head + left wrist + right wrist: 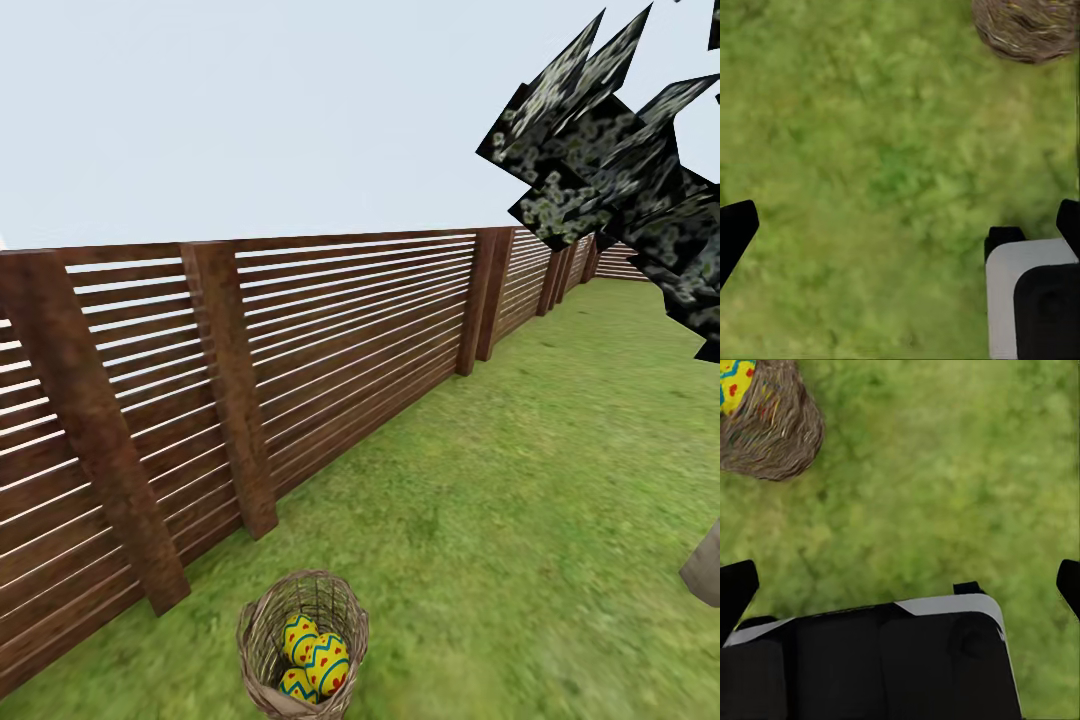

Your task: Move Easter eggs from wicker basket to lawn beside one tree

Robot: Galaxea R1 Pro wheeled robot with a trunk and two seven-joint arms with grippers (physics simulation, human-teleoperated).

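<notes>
Head view: wicker basket (pixel 303 645) sitting on lawn (pixel 520 500) nr fence (pixel 300 350), holding three Easter eggs (pixel 315 655); tree (pixel 620 180) at right. Wrist views: left tool (pixel 904 221) and right tool (pixel 904 577) hanging spread apart, empty, over grass. Step: approaching; next calls for reaching in.

Short green lawn (pixel 520 470) runs broad and flat along the slatted wooden fence (pixel 330 330), whose posts stand right in the grass. Near the fence, the wicker basket (pixel 262 640) sits directly on the turf. Over at the right edge, a pale tree trunk (pixel 705 565) meets the ground.
</notes>
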